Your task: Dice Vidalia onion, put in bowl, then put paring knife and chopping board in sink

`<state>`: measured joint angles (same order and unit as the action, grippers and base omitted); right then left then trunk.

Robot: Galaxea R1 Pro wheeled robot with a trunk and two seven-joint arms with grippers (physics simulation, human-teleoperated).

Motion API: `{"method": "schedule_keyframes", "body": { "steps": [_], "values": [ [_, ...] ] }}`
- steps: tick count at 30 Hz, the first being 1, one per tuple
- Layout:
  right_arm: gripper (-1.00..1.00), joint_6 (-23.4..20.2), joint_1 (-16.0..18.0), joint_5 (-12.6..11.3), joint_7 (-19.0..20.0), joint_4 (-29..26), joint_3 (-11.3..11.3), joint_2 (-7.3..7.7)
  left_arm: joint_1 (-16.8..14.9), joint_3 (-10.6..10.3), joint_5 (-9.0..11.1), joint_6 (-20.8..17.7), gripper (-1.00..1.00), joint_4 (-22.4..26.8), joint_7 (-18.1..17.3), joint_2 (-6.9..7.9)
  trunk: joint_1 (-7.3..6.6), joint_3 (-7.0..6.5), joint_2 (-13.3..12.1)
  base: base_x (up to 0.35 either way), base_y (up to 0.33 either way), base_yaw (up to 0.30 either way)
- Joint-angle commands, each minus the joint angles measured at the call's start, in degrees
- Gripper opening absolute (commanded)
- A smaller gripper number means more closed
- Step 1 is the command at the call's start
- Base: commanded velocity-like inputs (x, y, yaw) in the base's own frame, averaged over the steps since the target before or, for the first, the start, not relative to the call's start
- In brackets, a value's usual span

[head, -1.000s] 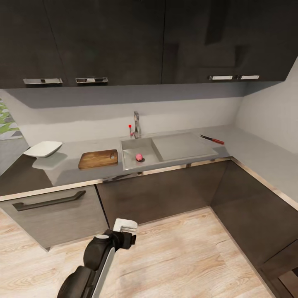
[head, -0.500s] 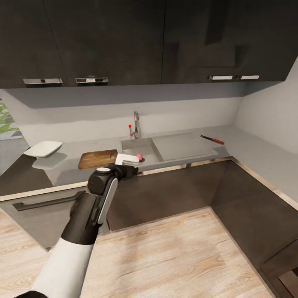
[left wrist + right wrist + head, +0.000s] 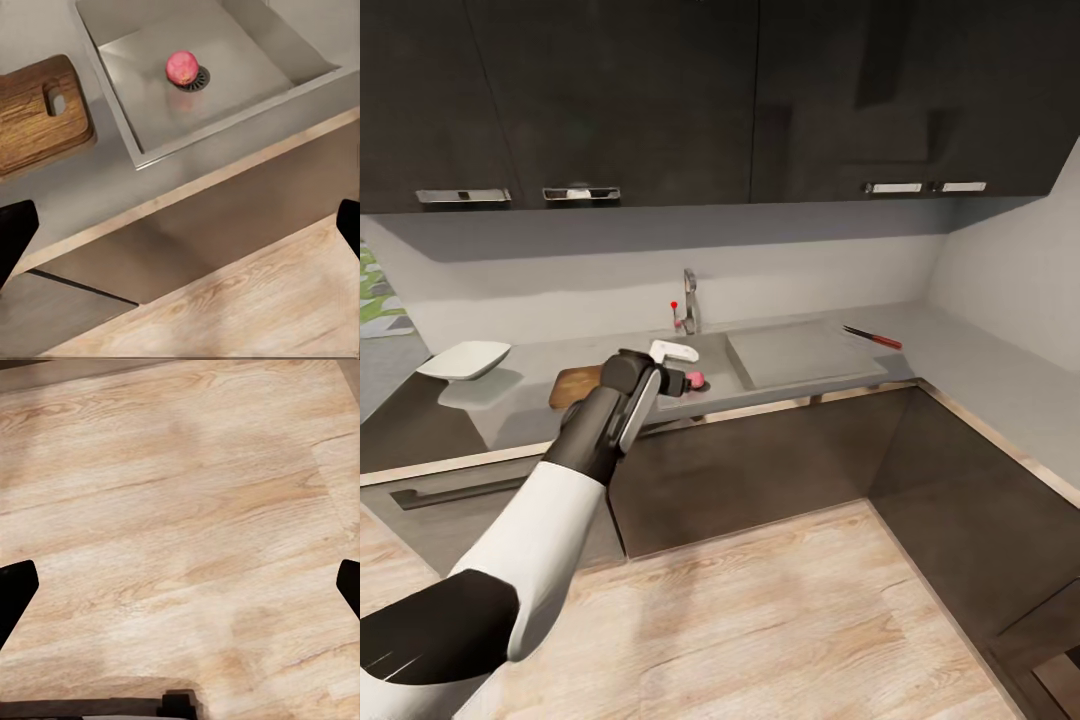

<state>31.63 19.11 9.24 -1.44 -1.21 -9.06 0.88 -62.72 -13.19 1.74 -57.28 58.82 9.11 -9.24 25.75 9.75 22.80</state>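
Pinkish Vidalia onion [image 3: 182, 67] on sink [image 3: 225, 71] drain | left gripper [image 3: 678, 366] jaws wide, empty

Sink [image 3: 247, 71] brushed steel; chopping board [image 3: 34, 112] grained wood; countertop [image 3: 960, 350] matt grey

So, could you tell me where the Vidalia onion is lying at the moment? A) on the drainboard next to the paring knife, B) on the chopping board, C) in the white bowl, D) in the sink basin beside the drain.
D: the left wrist view shows the Vidalia onion resting on the floor of the sink, right against the round drain, apart from the chopping board.
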Motion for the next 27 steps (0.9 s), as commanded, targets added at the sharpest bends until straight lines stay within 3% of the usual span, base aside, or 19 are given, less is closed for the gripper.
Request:
{"method": "schedule_keyframes", "body": {
  "steps": [1, 3, 6, 7, 8, 13, 18, 27],
  "values": [
    [1.0, 0.19, 0.05, 0.6, -0.15, 0.06, -0.43, 0.02, -0.47, -0.02, 1.29, -0.21, 1.0, -0.96, 0.7, 0.01, 0.03, 0.12, 0.12, 0.0, 0.0, 0.0],
    [1.0, 0.21, 0.05, 0.6, -0.14, 0.08, -0.43, 0.05, -0.72, 0.04, 2.86, -0.23, 1.0, -1.65, 0.93, 0.02, 0.03, 0.12, 0.12, 0.0, 0.0, 0.0],
    [1.0, 0.2, 0.05, 0.6, -0.11, 0.13, -0.43, 0.06, -1.02, 0.25, 7.42, -0.32, 1.0, -2.62, 1.21, 0.28, 0.03, 0.12, 0.12, 0.0, 0.0, 0.0],
    [1.0, 0.19, 0.05, 0.6, -0.07, 0.14, -0.37, 0.02, -1.08, 0.32, 9.84, -0.39, 1.0, -2.24, 1.24, 0.66, 0.03, 0.12, 0.12, 0.0, 0.0, 0.0],
    [1.0, 0.19, 0.05, 0.6, -0.07, 0.15, -0.37, 0.01, -1.11, 0.29, 10.31, -0.42, 1.0, -1.44, 1.25, 0.83, 0.03, 0.12, 0.12, 0.0, 0.0, 0.0],
    [1.0, 0.22, 0.05, 0.6, -0.05, 0.15, -0.37, -0.04, -1.16, 0.05, 11.06, -0.52, 1.0, 4.32, 1.26, 1.32, 0.03, 0.12, 0.12, 0.0, 0.0, 0.0],
    [1.0, 0.22, 0.05, 0.6, -0.05, 0.15, -0.36, -0.08, -1.17, 0.01, 11.16, -0.55, 1.0, 6.62, 1.26, 1.4, 0.03, 0.12, 0.12, 0.012, 0.0, 0.0],
    [1.0, 0.23, 0.05, 0.6, -0.01, 0.23, -0.35, -0.27, -1.0, -0.16, 11.18, -0.41, 1.0, 0.89, 1.28, 1.42, 0.03, 0.12, 0.12, 0.272, -0.072, 0.0]
  ]
}}
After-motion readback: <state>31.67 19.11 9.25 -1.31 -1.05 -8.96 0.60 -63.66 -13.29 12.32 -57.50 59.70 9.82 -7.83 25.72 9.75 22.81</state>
